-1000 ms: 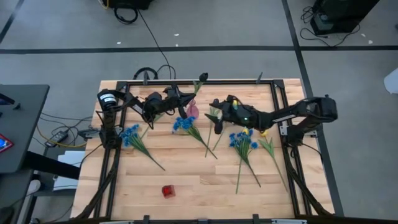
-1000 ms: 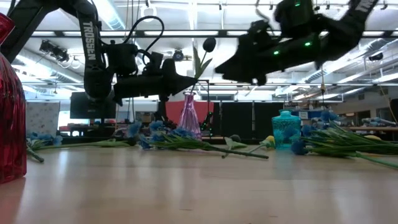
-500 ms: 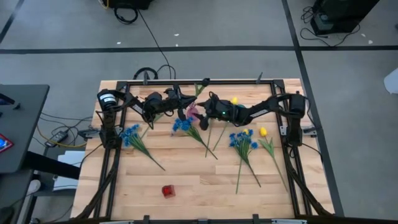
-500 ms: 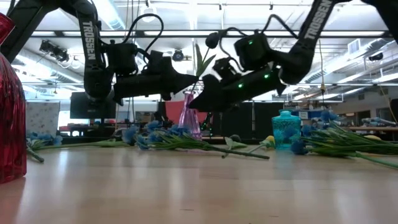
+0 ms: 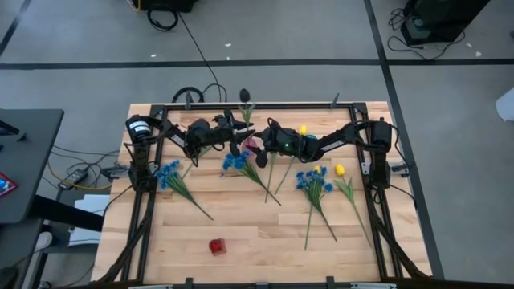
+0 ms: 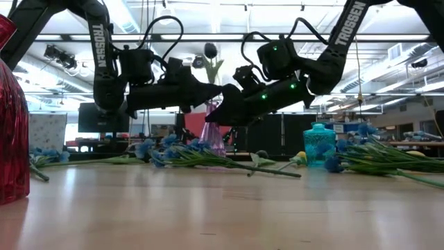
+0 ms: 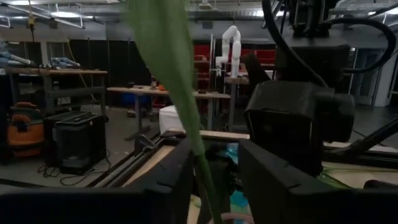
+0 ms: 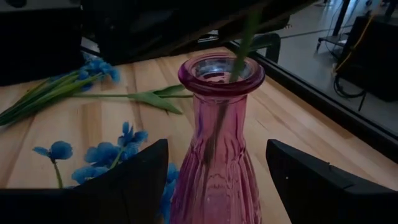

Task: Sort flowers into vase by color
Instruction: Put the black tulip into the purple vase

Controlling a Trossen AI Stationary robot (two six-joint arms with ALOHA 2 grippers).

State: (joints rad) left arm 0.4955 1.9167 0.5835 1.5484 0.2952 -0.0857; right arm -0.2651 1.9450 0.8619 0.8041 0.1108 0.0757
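A red vase (image 6: 10, 125) is standing at the left edge of the low view, close to the camera, and is not being used at this moment. On the left part of the tabletop (image 5: 241, 229), blue flowers (image 5: 170, 174) are lying flat, waiting to be sorted.

The left gripper (image 6: 208, 92) is being held level just above the pink vase (image 8: 217, 155), at the far middle of the tabletop. A dark tulip (image 6: 210, 50) is being kept upright there, so that its green stem (image 7: 186, 124) is passing between the left jaws and down into the vase mouth. In the left wrist view the jaws are standing a little apart around the stem; the stem is being released.

The right gripper (image 6: 216, 114) is being brought to the same vase from the other side. Its jaws are spread wide on both sides of the vase body and are not gripping it, probably to steady the vase while the stem is being lowered.

Further right, a teal vase (image 6: 319, 144), more blue flowers and yellow tulips (image 5: 339, 170) are lying unsorted.
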